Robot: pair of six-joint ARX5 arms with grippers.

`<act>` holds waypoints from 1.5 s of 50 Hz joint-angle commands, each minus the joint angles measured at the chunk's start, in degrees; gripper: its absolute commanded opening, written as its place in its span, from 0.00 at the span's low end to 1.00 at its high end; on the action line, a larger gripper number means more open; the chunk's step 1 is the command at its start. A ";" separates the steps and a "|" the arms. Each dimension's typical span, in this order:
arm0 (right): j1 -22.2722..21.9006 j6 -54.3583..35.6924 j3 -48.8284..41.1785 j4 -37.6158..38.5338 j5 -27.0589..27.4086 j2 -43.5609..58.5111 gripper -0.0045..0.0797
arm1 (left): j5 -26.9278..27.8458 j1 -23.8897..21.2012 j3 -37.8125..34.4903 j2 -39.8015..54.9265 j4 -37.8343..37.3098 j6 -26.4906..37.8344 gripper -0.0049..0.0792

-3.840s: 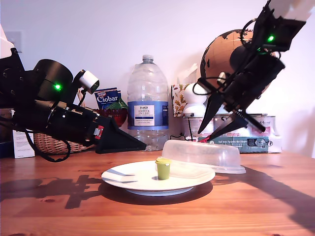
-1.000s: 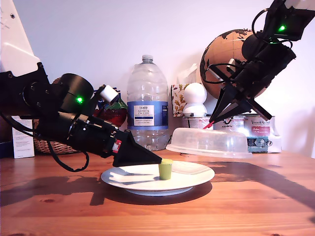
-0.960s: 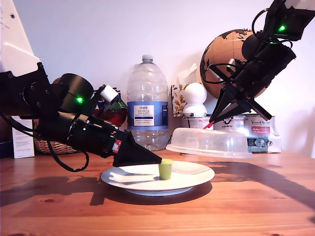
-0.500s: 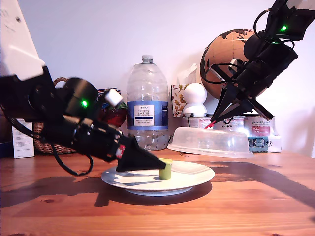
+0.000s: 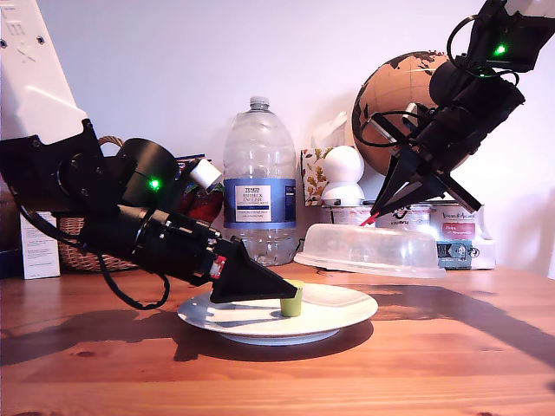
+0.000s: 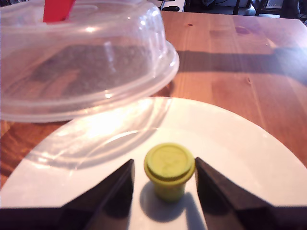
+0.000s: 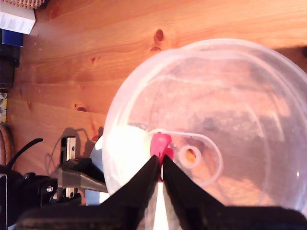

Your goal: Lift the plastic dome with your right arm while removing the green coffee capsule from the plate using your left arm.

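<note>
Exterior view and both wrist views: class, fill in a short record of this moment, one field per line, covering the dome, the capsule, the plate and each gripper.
plastic dome: lifted clear of the table, held by its red tab, off to the exterior view's right of the plate
green coffee capsule: upright on the plate, uncovered
plate: white, resting on the wooden table
my first gripper: jaws open, one either side of the capsule, gaps visible
my second gripper: closed on the red tab, above the dome
</note>
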 commanded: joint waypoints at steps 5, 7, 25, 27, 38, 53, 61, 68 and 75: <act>-0.13 -0.42 0.74 0.35 -0.48 -1.33 0.04 | 1.49 -0.48 0.66 2.45 -0.57 0.26 0.37; -0.22 -0.42 0.74 0.35 -0.48 -1.33 0.04 | 1.57 -0.46 0.66 2.45 -1.01 0.26 0.35; -0.55 -0.55 0.74 0.24 -0.55 -1.33 0.04 | 2.27 0.52 0.81 2.19 -1.57 0.22 0.29; -0.55 -0.55 0.74 0.24 -0.52 -1.33 0.04 | 2.43 0.85 0.96 2.08 -1.60 -0.11 0.29; -0.52 -0.55 0.74 0.26 -0.55 -1.33 0.04 | 3.69 2.36 2.08 1.01 -1.57 -1.73 0.29; -0.48 -0.57 0.74 0.20 -0.55 -1.33 0.04 | 3.56 3.82 4.52 0.98 -1.44 -1.70 0.29; -0.48 -0.55 0.74 0.20 -1.01 -1.33 0.04 | 3.08 5.42 6.64 0.98 -1.53 -1.68 0.29; -0.42 -0.55 0.74 0.22 -1.33 -1.33 0.04 | 1.57 7.74 7.56 0.98 -1.60 -1.70 0.29; -0.37 -0.52 0.74 0.20 -1.42 -1.33 0.04 | 0.33 10.19 7.61 0.98 -1.77 -1.73 0.30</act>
